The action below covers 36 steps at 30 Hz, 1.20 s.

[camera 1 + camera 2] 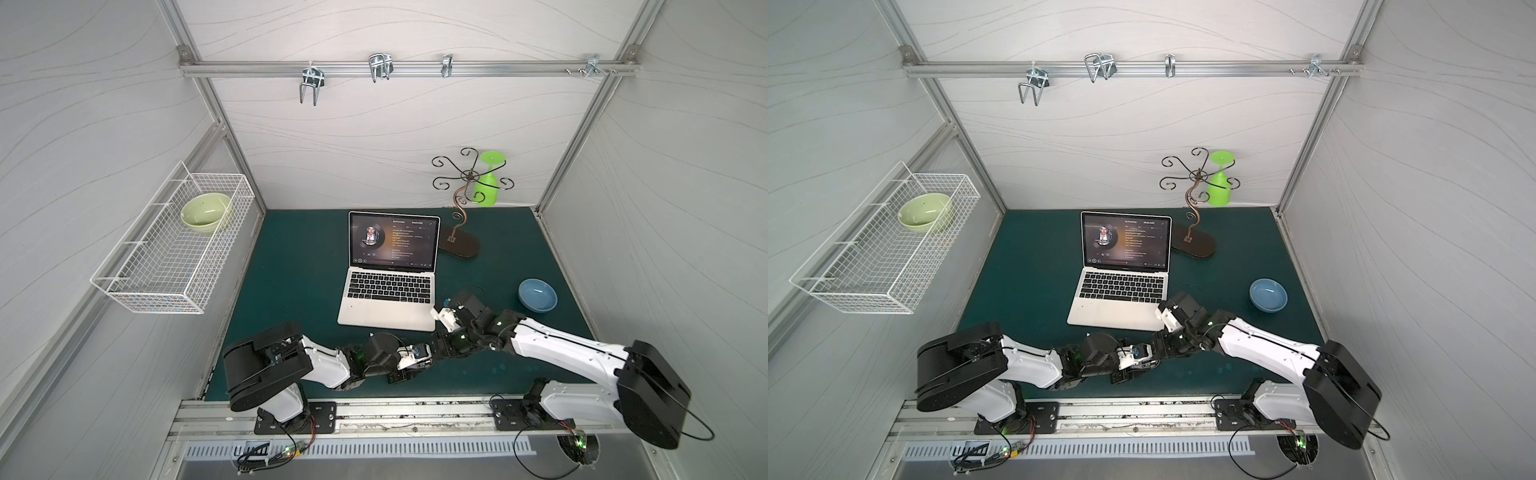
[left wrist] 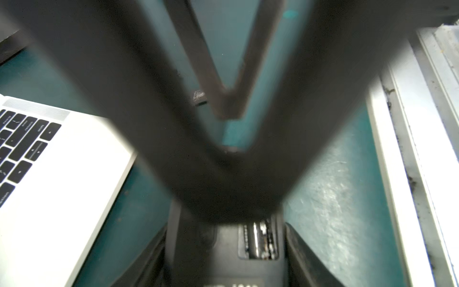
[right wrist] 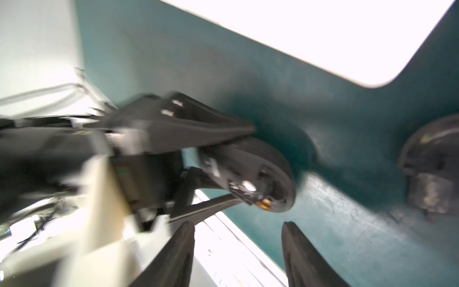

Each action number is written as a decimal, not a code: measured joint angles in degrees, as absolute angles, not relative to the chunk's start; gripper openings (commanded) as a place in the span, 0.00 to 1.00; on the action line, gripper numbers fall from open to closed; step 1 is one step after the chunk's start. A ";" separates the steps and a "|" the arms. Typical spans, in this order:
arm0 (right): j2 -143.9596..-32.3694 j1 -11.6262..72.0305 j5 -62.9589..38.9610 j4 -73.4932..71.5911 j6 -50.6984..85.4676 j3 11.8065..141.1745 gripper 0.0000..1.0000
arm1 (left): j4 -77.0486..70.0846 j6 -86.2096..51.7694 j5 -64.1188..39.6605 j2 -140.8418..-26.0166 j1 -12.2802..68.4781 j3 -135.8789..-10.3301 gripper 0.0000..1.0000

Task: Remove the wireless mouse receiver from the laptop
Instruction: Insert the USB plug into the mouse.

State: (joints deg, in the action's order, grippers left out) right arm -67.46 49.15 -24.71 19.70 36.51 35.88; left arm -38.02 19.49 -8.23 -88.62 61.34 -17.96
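The silver laptop (image 1: pixel 386 320) (image 1: pixel 1117 316) stands open mid-mat with its screen lit. In the left wrist view its front right corner (image 2: pixel 62 186) shows. Beyond it a small silver-and-black piece, apparently the wireless mouse, sits between my left gripper's fingers, apart from the laptop. Both top views hide it under the arms. My right gripper (image 3: pixel 238 225) (image 1: pixel 440 323) hovers by that corner, open, with only mat and rail between its fingers. My left gripper (image 2: pixel 224 227) (image 1: pixel 436 348) reaches rightward under the right arm with its fingers apart. Blurred dark arm parts fill its view.
A blue bowl (image 1: pixel 537 295) sits right of the laptop. A metal stand (image 1: pixel 461 245) with a green glass (image 1: pixel 486 183) is behind it. A wire basket (image 1: pixel 174 266) holding a green bowl hangs on the left wall. The front rail (image 2: pixel 409 149) runs close by the grippers.
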 measured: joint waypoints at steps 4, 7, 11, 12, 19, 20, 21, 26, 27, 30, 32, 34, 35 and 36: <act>-64.86 46.87 -25.45 20.01 35.53 35.86 0.54 | -37.89 19.35 -8.60 -88.62 61.06 -18.00 0.00; -65.45 46.83 -25.67 21.06 34.33 36.67 0.49 | -37.65 19.35 -8.62 -88.62 61.01 -18.11 0.00; -67.26 47.20 -25.93 21.54 33.08 37.74 0.44 | -37.32 19.29 -8.82 -88.62 60.93 -18.24 0.00; -67.77 47.40 -26.17 21.47 32.99 37.74 0.42 | -37.23 19.29 -8.84 -88.62 60.90 -18.31 0.00; -72.73 48.05 -27.53 20.69 32.49 37.74 0.35 | -36.58 19.29 -9.04 -88.71 60.84 -18.74 0.00; -73.32 48.18 -27.53 20.56 32.47 37.74 0.35 | -36.58 19.29 -9.06 -88.71 60.84 -18.74 0.00; -73.80 48.27 -27.49 20.47 32.40 37.76 0.34 | -36.56 19.29 -9.04 -88.71 60.84 -18.74 0.00; -75.07 48.40 -26.92 20.49 31.64 38.09 0.31 | -36.40 19.29 -9.23 -88.73 60.75 -18.83 0.00; -75.13 48.42 -26.68 20.56 31.57 38.19 0.30 | -36.38 19.29 -9.26 -88.73 60.75 -18.85 0.00; -75.40 48.42 -25.82 20.58 31.40 38.59 0.28 | -36.40 19.29 -9.28 -88.75 60.73 -18.87 0.00; -75.79 48.42 -25.32 20.62 31.22 38.79 0.26 | -36.40 19.31 -9.30 -88.77 60.73 -18.87 0.00; -76.38 48.47 -24.80 20.80 30.98 39.00 0.26 | -36.38 19.29 -9.41 -88.77 60.69 -18.87 0.00; -76.73 48.56 -24.34 21.08 30.81 39.20 0.25 | -36.38 19.29 -9.45 -88.77 60.66 -18.87 0.00; -77.03 48.64 -23.94 21.37 30.52 39.42 0.25 | -36.38 19.29 -9.47 -88.77 60.66 -18.87 0.00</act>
State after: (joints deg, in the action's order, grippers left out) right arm -77.03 48.64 -23.94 21.37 30.52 39.42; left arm -36.38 19.29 -9.47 -88.77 60.66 -18.87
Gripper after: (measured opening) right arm 0.254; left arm 0.626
